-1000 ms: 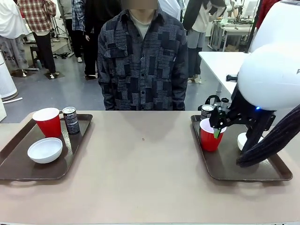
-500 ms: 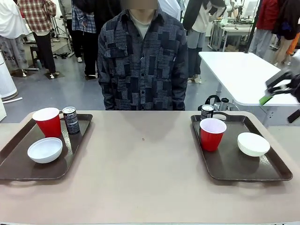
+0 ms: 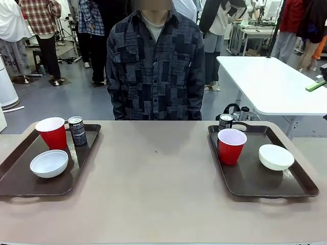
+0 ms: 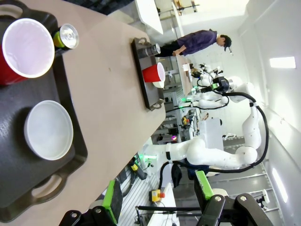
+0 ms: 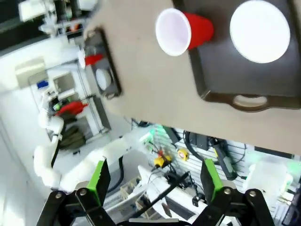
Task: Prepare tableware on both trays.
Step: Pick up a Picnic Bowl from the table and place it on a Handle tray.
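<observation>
— Both grippers stood with jaws apart and nothing between them, the left gripper (image 4: 157, 200) and the right gripper (image 5: 155, 181).

— And the tableware?

— On the left tray (image 3: 20, 178): a red cup (image 3: 51, 132), a dark can (image 3: 77, 130) just beside it and a white bowl (image 3: 49, 163) nearer. On the right tray (image 3: 250, 181): a cup (image 3: 231, 146), a can (image 3: 225, 121) behind it, a bowl (image 3: 276, 156). A person (image 3: 156, 66) stood across the table (image 3: 153, 199).
</observation>
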`<control>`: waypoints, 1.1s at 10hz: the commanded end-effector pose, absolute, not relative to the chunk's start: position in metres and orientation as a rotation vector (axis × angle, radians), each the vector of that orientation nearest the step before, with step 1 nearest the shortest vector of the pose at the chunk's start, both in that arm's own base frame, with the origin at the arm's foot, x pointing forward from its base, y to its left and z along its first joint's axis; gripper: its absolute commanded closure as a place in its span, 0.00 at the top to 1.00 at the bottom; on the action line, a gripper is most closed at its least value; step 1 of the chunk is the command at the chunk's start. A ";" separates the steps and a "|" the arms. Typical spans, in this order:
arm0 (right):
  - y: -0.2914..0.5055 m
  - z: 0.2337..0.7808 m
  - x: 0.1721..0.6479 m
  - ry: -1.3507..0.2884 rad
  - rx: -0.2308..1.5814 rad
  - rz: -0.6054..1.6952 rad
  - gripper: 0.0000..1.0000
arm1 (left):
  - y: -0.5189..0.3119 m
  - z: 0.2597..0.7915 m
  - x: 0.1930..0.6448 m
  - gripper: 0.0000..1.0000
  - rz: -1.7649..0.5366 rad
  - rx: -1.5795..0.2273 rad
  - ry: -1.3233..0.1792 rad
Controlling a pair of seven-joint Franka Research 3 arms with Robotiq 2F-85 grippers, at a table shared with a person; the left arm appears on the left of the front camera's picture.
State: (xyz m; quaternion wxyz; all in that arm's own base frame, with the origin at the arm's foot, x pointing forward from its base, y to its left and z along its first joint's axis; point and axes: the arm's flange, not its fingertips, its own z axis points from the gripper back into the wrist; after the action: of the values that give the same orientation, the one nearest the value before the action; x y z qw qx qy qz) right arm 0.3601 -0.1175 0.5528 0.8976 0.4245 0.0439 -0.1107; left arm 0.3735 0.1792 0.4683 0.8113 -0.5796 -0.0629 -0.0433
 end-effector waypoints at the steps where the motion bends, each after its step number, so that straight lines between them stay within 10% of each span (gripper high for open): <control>1: -0.118 0.557 0.348 -0.009 0.853 -0.192 1.00 | 0.179 0.472 0.374 0.82 -0.080 -1.251 -0.138; 11: -0.190 0.451 0.414 0.132 1.285 -0.155 1.00 | 0.179 0.472 0.374 0.82 -0.080 -1.251 -0.138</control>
State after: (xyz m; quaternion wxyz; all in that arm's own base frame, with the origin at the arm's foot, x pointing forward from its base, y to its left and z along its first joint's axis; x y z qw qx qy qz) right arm 0.4003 -0.1870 0.4394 0.7991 0.5932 0.0643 -0.0739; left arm 0.3737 0.1787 0.4684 0.8114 -0.5795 -0.0625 -0.0437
